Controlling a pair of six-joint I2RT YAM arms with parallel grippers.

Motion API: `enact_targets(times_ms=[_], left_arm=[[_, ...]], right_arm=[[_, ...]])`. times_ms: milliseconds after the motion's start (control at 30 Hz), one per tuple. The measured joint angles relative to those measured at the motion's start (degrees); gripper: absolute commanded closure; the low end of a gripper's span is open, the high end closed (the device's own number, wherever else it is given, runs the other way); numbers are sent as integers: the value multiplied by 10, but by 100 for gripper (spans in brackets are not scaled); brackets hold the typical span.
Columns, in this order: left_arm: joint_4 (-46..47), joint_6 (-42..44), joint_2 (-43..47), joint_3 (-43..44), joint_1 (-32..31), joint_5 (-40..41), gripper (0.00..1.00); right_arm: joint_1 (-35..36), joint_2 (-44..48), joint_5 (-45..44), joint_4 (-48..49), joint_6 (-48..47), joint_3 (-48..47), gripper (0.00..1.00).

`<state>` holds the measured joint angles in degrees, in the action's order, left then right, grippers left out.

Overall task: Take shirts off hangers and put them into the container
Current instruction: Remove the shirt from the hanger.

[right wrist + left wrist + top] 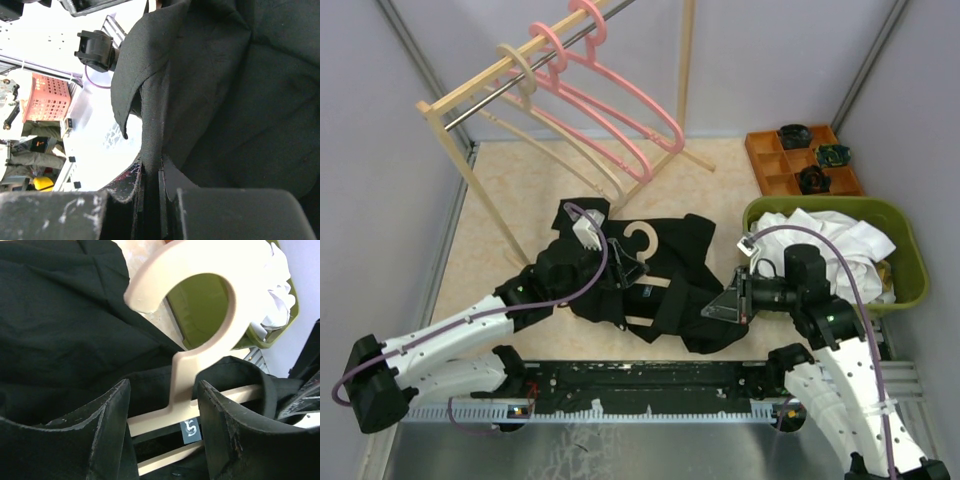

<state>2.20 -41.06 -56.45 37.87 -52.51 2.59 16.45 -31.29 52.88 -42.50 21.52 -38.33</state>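
A black shirt (680, 250) lies crumpled mid-table, still on a pale beige hanger (182, 375) whose hook (642, 229) sticks out at the collar. My left gripper (623, 268) is open and straddles the hanger's neck; in the left wrist view its fingers (164, 390) stand on either side of the neck over the crossbar. My right gripper (720, 305) is shut on an edge of the black shirt (240, 90), the fabric pinched between the jaws (152, 167). At the right stands the olive-green container (912, 270), with white shirts (820, 235) piled inside.
A wooden rack (470, 170) with a metal bar stands at the back left and carries two pink hangers (620, 90) and a beige one (535, 100). An orange compartment tray (770, 160) sits behind the container. Grey walls close both sides.
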Motion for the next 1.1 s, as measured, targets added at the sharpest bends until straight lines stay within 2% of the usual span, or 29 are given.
enact_targets(times_ms=[200, 300, 400, 433, 467, 500, 533, 567, 633, 767, 833, 867, 933, 1100], left_arm=[[-5, 26, -2, 8, -1, -10, 48], [3, 45, -12, 10, -1, -37, 63], [6, 61, -31, 20, -1, -73, 82], [6, 67, -36, 25, -1, -78, 91], [8, 66, -39, 27, 1, -83, 98], [8, 66, -40, 29, 2, -82, 100], [7, 65, -40, 30, 2, -81, 100], [5, 65, -40, 32, 1, -77, 100], [-13, 64, -36, 34, 1, -57, 100], [-51, 62, -5, 27, 0, -2, 100], [-66, 62, 22, 19, 0, 29, 100], [-73, 62, 34, 16, 0, 45, 100], [-85, 63, 52, 15, 0, 70, 100], [-102, 66, 56, 15, 0, 102, 100]], right_arm=[[0, 10, 4, 0, 1, 0, 100], [0, 1, 5, 1, 1, 0, 100], [0, -7, 8, 1, 1, 0, 99], [0, -8, 8, 0, 0, 0, 93], [0, -9, 6, -2, 0, 0, 79], [0, -10, 2, -3, -3, -1, 54], [0, -12, -6, -10, -8, -4, 39], [0, -16, -15, -22, -10, -12, 31], [0, -26, -52, -49, -23, -39, 26], [0, -46, -144, -102, -45, -108, 29], [0, -53, -162, -118, -50, -122, 36], [0, -55, -164, -123, -53, -122, 43], [0, -62, -163, -136, -56, -121, 48], [0, -71, -161, -136, -53, -105, 99]])
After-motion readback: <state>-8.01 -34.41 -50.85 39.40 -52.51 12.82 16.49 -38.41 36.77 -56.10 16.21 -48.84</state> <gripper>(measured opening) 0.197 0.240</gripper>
